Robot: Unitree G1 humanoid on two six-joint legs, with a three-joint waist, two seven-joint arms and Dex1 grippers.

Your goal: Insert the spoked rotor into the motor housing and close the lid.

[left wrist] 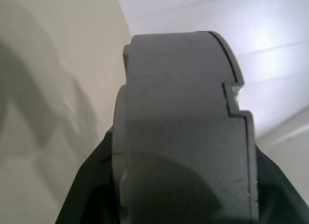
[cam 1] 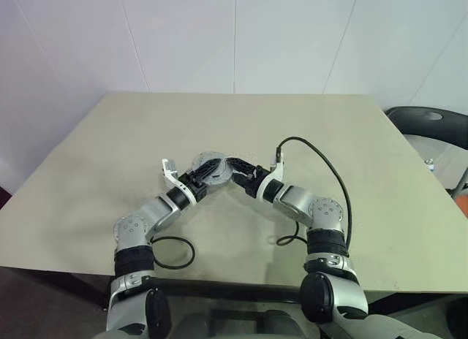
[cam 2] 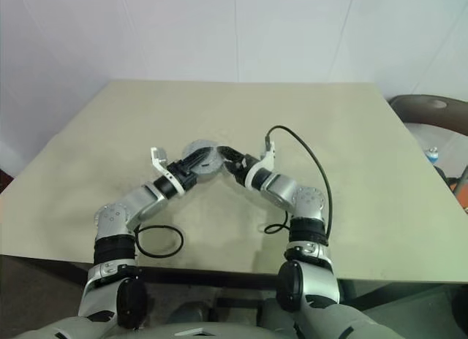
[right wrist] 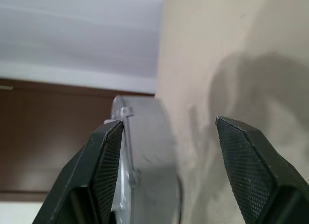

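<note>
Setting: pale wall panels behind a beige table whose top runs wide and bare on all sides of the work, with ample open room toward the far edge and both side edges. A dark chair stands off the table's right corner, well apart from the arms.

Item, motor housing: round silver-grey metal piece, held up at the middle of the table between the two grippers, tilted rather than lying flat. In the left wrist view its grey rim, with a stepped notch, stands edge-on between the fingers. Whether the lid or the rotor is already on it cannot be told from these views.

Item, left gripper: reaches in from the left; jaws clamped around the housing, one black finger on each flat side, about half spread.

Item, right gripper: reaches in from the right, its tips beside the housing. Jaws released and part open; the near finger sits just at the housing's rim, the other finger stands clear over bare table. Contact of the near finger with the metal cannot be told.

Item, cables: a black cable arches over the right forearm; a black loop lies on the table near the front edge by the left arm.
</note>
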